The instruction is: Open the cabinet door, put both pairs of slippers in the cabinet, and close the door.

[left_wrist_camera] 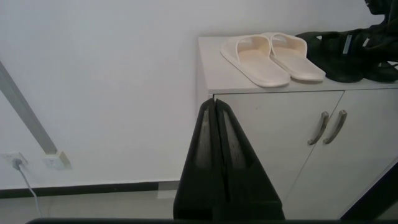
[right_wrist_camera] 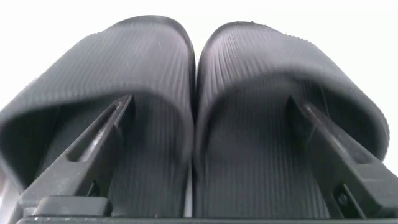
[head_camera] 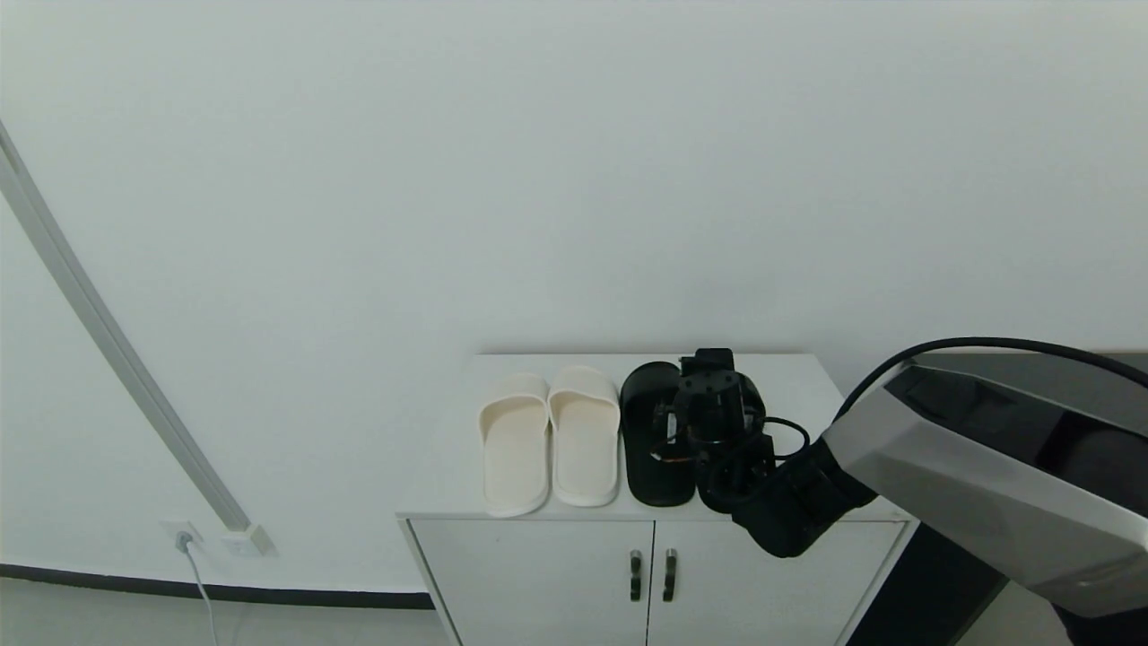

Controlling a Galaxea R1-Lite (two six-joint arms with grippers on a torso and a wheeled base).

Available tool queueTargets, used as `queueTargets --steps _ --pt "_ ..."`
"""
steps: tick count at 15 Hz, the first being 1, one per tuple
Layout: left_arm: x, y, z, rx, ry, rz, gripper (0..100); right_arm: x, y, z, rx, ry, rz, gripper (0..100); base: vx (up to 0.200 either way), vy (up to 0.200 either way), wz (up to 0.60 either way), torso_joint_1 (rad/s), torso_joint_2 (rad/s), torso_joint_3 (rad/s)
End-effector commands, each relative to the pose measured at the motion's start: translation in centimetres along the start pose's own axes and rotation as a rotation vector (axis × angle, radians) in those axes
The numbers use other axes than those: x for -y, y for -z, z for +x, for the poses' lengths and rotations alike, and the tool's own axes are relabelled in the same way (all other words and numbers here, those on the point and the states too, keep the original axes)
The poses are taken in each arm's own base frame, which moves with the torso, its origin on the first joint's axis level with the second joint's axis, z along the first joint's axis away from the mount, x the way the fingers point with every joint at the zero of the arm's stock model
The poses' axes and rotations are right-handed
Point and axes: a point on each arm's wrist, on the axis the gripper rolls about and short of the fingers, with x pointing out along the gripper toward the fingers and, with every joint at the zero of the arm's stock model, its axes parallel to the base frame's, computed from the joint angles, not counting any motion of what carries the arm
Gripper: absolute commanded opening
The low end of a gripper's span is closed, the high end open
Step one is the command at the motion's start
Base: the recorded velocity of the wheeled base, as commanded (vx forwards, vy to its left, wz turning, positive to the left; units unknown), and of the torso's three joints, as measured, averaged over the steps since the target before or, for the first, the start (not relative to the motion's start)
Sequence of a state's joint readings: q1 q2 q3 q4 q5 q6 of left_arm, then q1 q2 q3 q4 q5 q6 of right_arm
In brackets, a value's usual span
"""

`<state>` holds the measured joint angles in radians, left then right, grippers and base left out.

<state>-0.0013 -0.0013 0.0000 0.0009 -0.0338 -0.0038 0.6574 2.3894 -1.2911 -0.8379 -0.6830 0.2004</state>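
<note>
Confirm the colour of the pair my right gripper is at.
Black, with ribbed straps; the right wrist view shows those slippers best.

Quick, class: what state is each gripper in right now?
Left gripper: shut, holding nothing.
Right gripper: open, one finger reaching into each of the black slippers, not clamped.

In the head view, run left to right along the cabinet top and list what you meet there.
First cream slipper → second cream slipper → black slipper → right gripper
</note>
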Motion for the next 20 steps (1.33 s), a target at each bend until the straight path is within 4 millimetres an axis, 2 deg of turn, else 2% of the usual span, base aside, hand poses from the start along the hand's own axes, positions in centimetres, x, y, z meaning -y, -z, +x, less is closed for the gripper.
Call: queueTargets --steps 1,7,9,10,12,13,14,15,17,19,20 --pt "0.0 0.0 0.0 0.000 0.000 -0.001 0 -0.4 -0.3 0.5 0.016 -0.003 0.008 0 0.000 0.000 0.00 0.000 0.00 0.000" --pt "0.0 0.0 0.0 0.000 0.000 -0.002 0 -0.4 -0.5 0.4 0.020 0.003 0.010 0 0.000 0.000 0.00 0.000 0.00 0.000" --pt "0.0 0.0 0.0 0.000 0.000 -0.002 0 0.0 -1.5 -0.3 0.031 0.001 0.003 0 0.000 0.000 0.00 0.000 0.00 0.000" --pt "0.0 0.0 0.0 -0.002 0.000 -0.002 0 0.4 -2.7 -1.3 0.048 -0.007 -0.002 0 0.000 0.000 0.00 0.000 0.00 0.000" --pt "0.0 0.0 0.0 -0.002 0.000 -0.002 0 1.7 -5.2 -5.5 0.074 -0.092 -0.034 0 0.000 0.000 0.00 0.000 0.00 0.000" --pt "0.0 0.0 0.0 -0.002 0.000 -0.002 0 2.5 -5.9 -8.0 0.081 -0.160 -0.051 0 0.000 0.000 0.00 0.000 0.00 0.000" --pt "0.0 0.0 0.0 -0.002 0.000 -0.002 0 3.1 -6.2 -9.5 0.082 -0.200 -0.063 0 0.000 0.000 0.00 0.000 0.00 0.000" --pt "0.0 0.0 0.0 -0.002 0.000 -0.002 0 4.8 -6.5 -12.9 0.063 -0.301 -0.095 0 0.000 0.000 0.00 0.000 0.00 0.000" --pt "0.0 0.0 0.0 -0.002 0.000 -0.002 0 7.2 -6.4 -17.3 0.034 -0.442 -0.112 0 0.000 0.000 0.00 0.000 0.00 0.000" --pt "0.0 0.0 0.0 -0.002 0.000 -0.002 0 9.2 -5.6 -20.2 0.000 -0.548 -0.129 0 0.000 0.000 0.00 0.000 0.00 0.000" --pt "0.0 0.0 0.0 -0.002 0.002 -0.001 0 9.5 -5.4 -21.0 -0.019 -0.630 -0.143 0 0.000 0.000 0.00 0.000 0.00 0.000"
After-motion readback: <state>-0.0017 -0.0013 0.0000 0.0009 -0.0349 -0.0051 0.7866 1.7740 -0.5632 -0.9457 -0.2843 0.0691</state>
